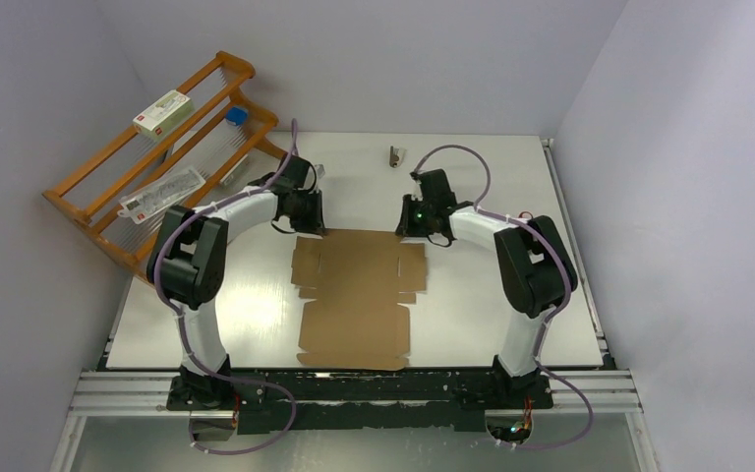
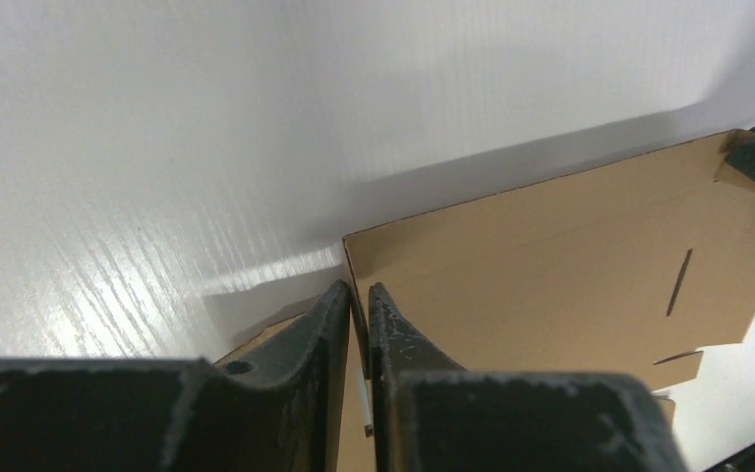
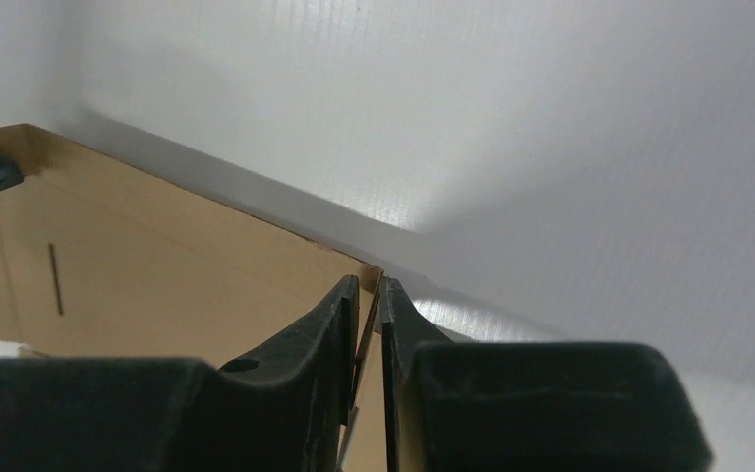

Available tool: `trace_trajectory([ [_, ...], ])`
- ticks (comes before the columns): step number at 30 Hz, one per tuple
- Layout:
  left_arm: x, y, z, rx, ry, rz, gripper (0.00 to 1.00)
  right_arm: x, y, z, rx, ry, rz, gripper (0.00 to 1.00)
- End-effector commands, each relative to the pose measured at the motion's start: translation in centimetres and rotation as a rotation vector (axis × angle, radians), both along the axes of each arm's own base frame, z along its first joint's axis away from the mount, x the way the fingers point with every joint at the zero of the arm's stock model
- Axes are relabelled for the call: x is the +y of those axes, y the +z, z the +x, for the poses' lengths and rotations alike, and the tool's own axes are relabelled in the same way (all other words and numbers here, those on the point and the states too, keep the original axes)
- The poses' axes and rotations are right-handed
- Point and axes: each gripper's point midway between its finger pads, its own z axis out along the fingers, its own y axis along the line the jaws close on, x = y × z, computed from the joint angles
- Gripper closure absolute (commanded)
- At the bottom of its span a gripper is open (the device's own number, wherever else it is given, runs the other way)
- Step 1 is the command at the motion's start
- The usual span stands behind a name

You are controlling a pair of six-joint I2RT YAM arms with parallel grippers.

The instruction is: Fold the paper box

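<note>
The paper box (image 1: 356,298) is a flat brown die-cut cardboard sheet with flaps and slits, lying in the middle of the white table. My left gripper (image 1: 310,226) sits at the sheet's far left corner, its jaws shut on the cardboard edge (image 2: 358,295). At the far right corner, my right gripper (image 1: 410,229) is likewise shut on the sheet's edge (image 3: 374,290). In both wrist views the far flap (image 2: 551,256) (image 3: 157,265) appears raised off the table, with a shadow behind it. Each wrist view shows the other gripper's dark tip at the opposite corner.
An orange wooden rack (image 1: 157,157) stands at the back left, holding a small white carton with red print (image 1: 163,111) and a flat packet (image 1: 162,193). A small dark object (image 1: 394,155) lies on the table behind the sheet. White walls enclose the table.
</note>
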Motion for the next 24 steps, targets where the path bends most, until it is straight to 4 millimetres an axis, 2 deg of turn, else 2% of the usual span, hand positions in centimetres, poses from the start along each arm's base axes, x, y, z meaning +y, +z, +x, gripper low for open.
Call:
trace_trajectory([
  [1, 0.2, 1.2, -0.4, -0.049, 0.018, 0.066, 0.84, 0.2, 2.5, 1.0, -0.093, -0.029, -0.159, 0.82],
  [8, -0.9, 1.3, -1.3, -0.069, 0.037, 0.175, 0.89, 0.8, 2.7, 1.3, -0.132, -0.05, -0.344, 0.83],
  [15, -1.3, 1.3, -0.9, -0.086, 0.064, 0.256, 0.9, 0.9, 2.3, 1.8, -0.143, -0.07, -0.433, 0.83],
  [20, -1.3, 1.9, -0.8, -0.095, 0.082, 0.254, 0.8, 1.1, 2.4, 1.9, -0.147, -0.065, -0.429, 0.79],
  [24, -0.8, 3.5, -0.9, -0.12, 0.095, 0.257, 0.63, 1.1, 3.9, 1.8, -0.177, -0.057, -0.399, 0.73],
])
